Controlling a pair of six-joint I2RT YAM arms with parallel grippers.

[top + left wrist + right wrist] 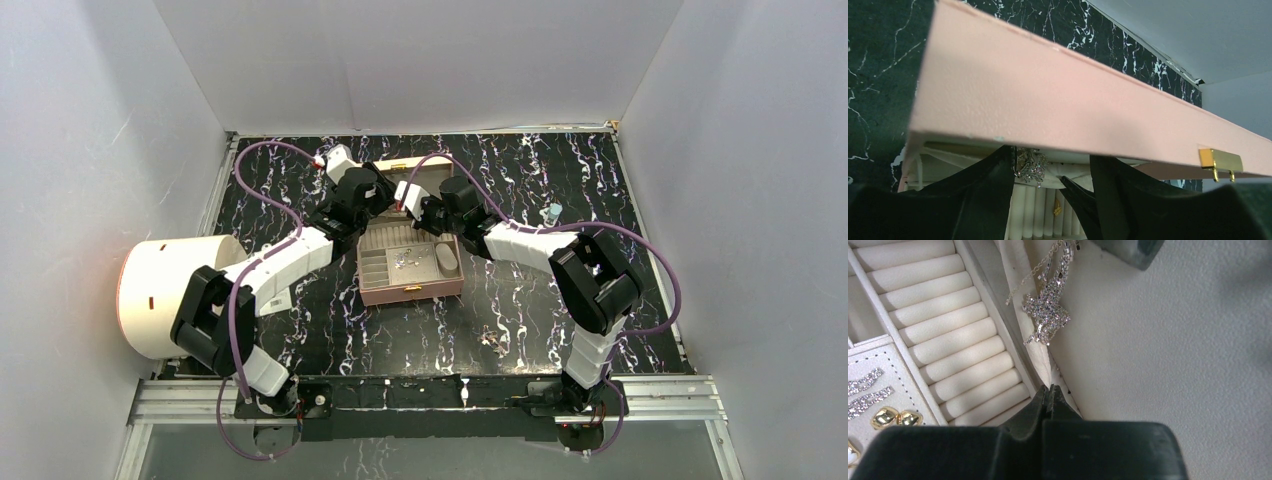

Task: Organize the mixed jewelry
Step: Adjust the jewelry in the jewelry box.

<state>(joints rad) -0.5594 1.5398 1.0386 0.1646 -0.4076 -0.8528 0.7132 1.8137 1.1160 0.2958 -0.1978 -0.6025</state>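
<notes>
The pink box (412,290) stands open mid-table, its lid (400,175) raised. A silvery rhinestone pendant on a thin chain (1045,315) hangs against the lid's cream lining; it also shows in the left wrist view (1030,166). My left gripper (1050,155) is open, its fingers apart just under the lid's pink edge (1048,100), with the pendant by the left finger. My right gripper (1050,389) is shut, its tip at the seam between the lining and the ring rolls (948,335), below the pendant. Gold earrings (890,416) and rhinestone strips (865,390) lie in the tray. Loose pieces (493,338) lie on the table.
A large cream cylinder (165,295) lies at the left by the left arm. A pale blue bit (551,212) sits on the black marbled table (300,330) at the right rear. A gold clasp (1220,161) hangs from the lid's edge. Grey walls enclose the table.
</notes>
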